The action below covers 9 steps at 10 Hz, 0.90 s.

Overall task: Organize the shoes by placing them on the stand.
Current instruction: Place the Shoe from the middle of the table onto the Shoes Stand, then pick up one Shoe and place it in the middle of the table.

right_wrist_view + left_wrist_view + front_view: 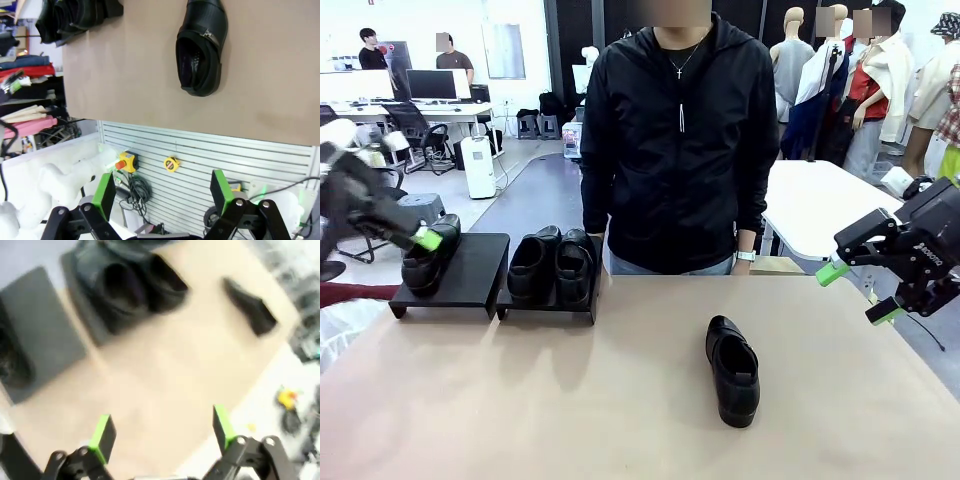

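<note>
One glossy black shoe (430, 258) rests on the left section of the black stand (470, 280). My left gripper (420, 240) hovers just above and left of that shoe, apart from it. In the blurred left wrist view the left gripper (162, 432) is open with nothing between its fingers. Two more shoes (554, 265) stand side by side on the stand's right section (545, 305). A single shoe (733, 368) lies on the table, toe away from me. My right gripper (857, 292) is open, raised beyond the table's right edge. In the right wrist view it (162, 194) is open, with that shoe (201, 47) far ahead.
A person in a black jacket (680, 140) stands at the far edge of the brown table (570, 400), hands down. A white table (820, 200) stands behind at the right. Below the near table edge a slatted wall (200, 150) holds small tools.
</note>
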Each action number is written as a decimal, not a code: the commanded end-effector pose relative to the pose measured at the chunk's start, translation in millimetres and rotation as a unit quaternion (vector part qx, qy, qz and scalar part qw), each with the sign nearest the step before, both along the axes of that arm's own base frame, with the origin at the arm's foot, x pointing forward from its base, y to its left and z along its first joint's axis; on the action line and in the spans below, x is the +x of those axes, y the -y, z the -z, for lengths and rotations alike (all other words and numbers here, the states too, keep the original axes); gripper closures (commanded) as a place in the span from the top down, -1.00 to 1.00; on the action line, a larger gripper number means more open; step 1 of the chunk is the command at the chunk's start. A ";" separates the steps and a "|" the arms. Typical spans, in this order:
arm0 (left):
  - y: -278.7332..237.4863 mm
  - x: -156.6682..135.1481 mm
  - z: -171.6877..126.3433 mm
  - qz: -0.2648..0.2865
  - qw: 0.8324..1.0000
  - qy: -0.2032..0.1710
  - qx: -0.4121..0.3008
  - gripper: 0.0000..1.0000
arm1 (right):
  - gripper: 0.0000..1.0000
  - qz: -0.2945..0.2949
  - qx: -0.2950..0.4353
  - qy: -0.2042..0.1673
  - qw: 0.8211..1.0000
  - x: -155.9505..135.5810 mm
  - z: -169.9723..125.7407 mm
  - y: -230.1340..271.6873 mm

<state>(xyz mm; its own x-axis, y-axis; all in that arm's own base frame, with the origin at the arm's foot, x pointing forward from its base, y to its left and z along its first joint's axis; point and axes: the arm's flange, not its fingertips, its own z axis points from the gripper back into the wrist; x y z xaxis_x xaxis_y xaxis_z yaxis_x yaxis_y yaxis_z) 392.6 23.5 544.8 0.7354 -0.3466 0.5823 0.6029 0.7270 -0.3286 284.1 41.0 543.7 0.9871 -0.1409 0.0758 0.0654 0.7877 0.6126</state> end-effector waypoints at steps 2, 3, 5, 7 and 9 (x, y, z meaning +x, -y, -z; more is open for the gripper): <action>-27.1 -32.3 16.4 0.017 0.994 -0.104 -0.020 1.00 | 1.00 -0.009 0.011 0.006 1.000 1.7 -2.4 1.2; -15.4 -37.2 27.6 0.014 0.993 -0.110 0.030 1.00 | 1.00 -0.009 0.011 0.006 1.000 1.7 -2.4 1.2; -26.4 -40.4 5.5 0.055 0.995 -0.069 -0.046 1.00 | 1.00 -0.009 0.011 0.006 1.000 1.7 -2.4 1.2; -26.4 -40.4 5.5 0.055 0.995 -0.069 -0.046 1.00 | 1.00 -0.009 0.011 0.006 1.000 1.7 -2.4 1.2; -26.4 -40.4 5.5 0.055 0.995 -0.069 -0.046 1.00 | 1.00 -0.009 0.011 0.006 1.000 1.7 -2.4 1.2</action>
